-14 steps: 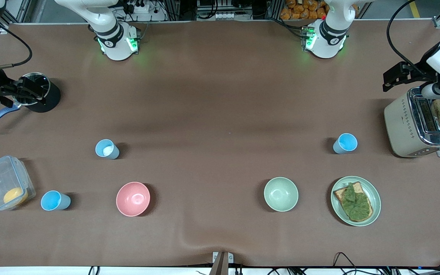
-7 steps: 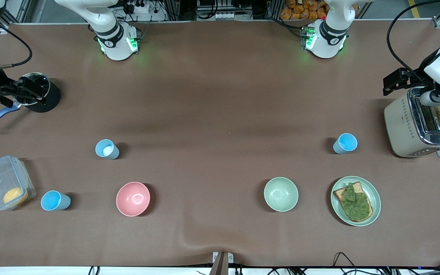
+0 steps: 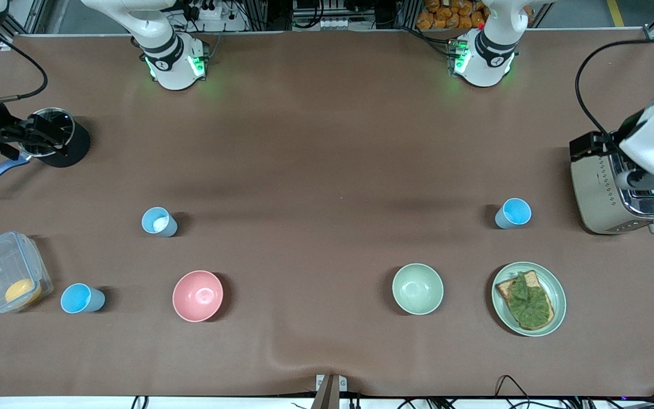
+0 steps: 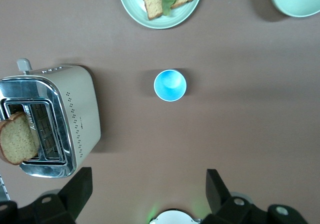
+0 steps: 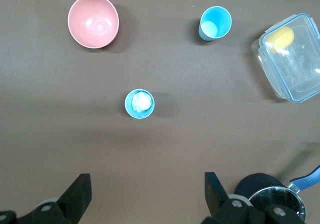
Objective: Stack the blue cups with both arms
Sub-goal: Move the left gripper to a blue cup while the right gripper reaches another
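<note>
- Three blue cups stand upright on the brown desk (image 3: 327, 142), none stacked.
- One cup (image 3: 513, 213) sits toward the left arm's end, beside the toaster (image 3: 616, 193); in the left wrist view it lies below and ahead of the left gripper (image 4: 145, 194), whose fingers are spread wide and hold nothing.
- Left gripper hangs over the toaster, where a bread slice (image 4: 17, 139) sticks out of a slot.
- Second cup (image 3: 159, 221), with something white inside, sits ahead of the right gripper (image 5: 145, 196), whose fingers are parted and empty.
- Third cup (image 3: 81, 298) stands near a clear container (image 3: 9, 278) and well apart from the right gripper, which is over the black pot (image 3: 54, 136).
- Pink bowl (image 3: 197, 295), green bowl (image 3: 417, 288) and a plate (image 3: 557, 284) with leaf-topped toast lie nearer the front camera.
</note>
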